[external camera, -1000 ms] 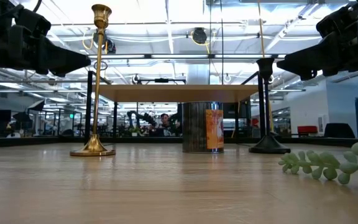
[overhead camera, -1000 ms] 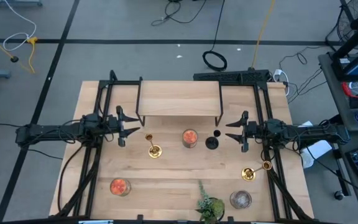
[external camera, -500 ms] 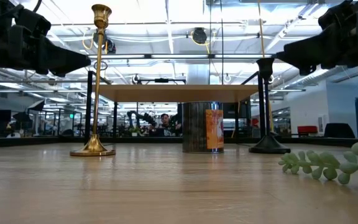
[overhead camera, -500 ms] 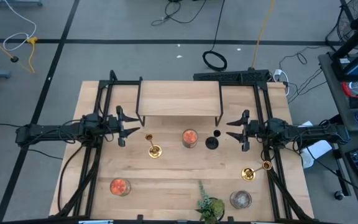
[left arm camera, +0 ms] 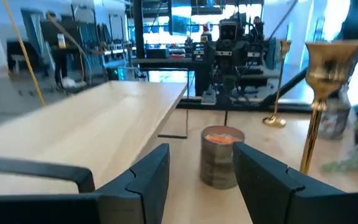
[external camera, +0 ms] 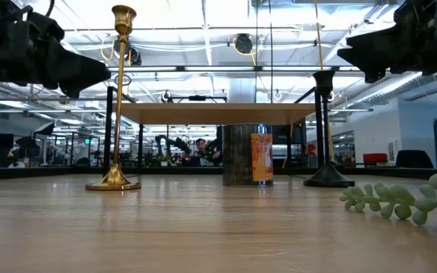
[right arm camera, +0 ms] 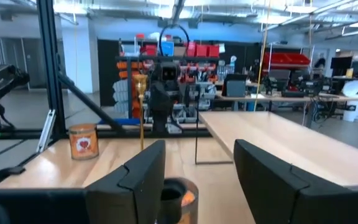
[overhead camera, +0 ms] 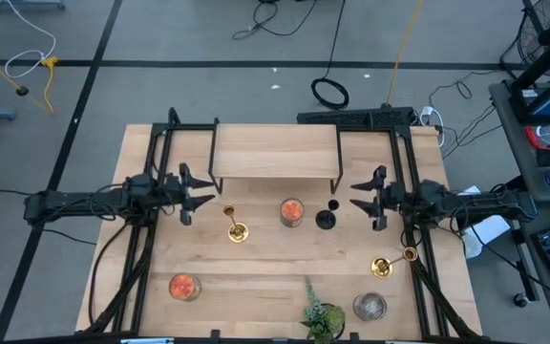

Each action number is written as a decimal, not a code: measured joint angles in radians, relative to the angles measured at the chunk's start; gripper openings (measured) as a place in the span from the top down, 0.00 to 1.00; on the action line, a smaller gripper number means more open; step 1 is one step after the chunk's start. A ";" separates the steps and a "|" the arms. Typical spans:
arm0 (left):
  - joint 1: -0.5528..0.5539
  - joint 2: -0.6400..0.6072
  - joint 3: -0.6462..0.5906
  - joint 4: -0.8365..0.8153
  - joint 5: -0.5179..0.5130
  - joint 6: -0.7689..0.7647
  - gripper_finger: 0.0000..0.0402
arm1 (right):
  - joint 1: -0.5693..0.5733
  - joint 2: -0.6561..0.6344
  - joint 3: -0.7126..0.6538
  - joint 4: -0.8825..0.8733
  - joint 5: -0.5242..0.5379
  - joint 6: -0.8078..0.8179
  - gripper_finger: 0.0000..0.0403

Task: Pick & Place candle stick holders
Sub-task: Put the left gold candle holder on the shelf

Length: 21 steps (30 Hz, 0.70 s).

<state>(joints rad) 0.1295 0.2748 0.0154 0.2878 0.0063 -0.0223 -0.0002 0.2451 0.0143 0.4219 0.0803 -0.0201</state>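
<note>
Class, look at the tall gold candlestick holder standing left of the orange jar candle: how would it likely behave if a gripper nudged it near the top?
The gold candlestick holder would probably tip rather than slide: its stem is tall and thin over a small round base. It looks like rigid metal, so bending seems unlikely. Its shiny surface may be slippery to grip.

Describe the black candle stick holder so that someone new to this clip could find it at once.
Find the raised wooden shelf at the table's far side. Just in front of its right legs, right of the orange jar candle, stands the black candle stick holder. It is dark and short; the other two holders are gold.
</note>
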 joint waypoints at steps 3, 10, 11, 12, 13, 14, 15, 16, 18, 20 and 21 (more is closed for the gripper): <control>-0.001 0.001 0.000 -0.001 0.087 -0.070 0.55 | 0.000 0.000 0.000 0.024 -0.001 0.038 0.53; -0.051 0.089 0.023 0.068 0.204 -0.129 0.55 | 0.000 0.000 0.000 0.024 0.001 0.058 0.53; -0.060 0.111 0.036 0.066 0.203 -0.121 0.55 | 0.000 0.000 0.000 0.024 0.001 0.058 0.54; -0.068 0.135 0.052 0.066 0.203 -0.114 0.55 | 0.000 0.000 0.000 0.024 0.001 0.058 0.54; -0.075 0.162 0.070 0.065 0.203 -0.107 0.55 | 0.000 0.000 0.000 0.025 0.001 0.058 0.53; -0.081 0.190 0.091 0.057 0.203 -0.102 0.55 | 0.000 0.000 0.000 0.027 0.001 0.058 0.53; -0.085 0.218 0.113 0.043 0.199 -0.096 0.55 | 0.000 0.000 0.000 0.032 0.001 0.058 0.53; -0.088 0.246 0.134 0.026 0.187 -0.089 0.55 | 0.000 0.000 0.000 0.035 0.001 0.058 0.54; -0.089 0.299 0.170 -0.026 0.176 -0.081 0.55 | 0.000 0.000 0.000 0.039 0.001 0.058 0.53; -0.091 0.350 0.193 -0.061 0.178 -0.082 0.55 | 0.000 0.000 0.000 0.042 0.001 0.058 0.54; -0.093 0.371 0.197 -0.074 0.182 -0.082 0.55 | 0.000 0.000 0.000 0.043 -0.001 0.058 0.53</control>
<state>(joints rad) 0.0370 0.6460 0.2129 0.2138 0.1880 -0.1040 -0.0002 0.2451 0.0143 0.4644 0.0794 0.0375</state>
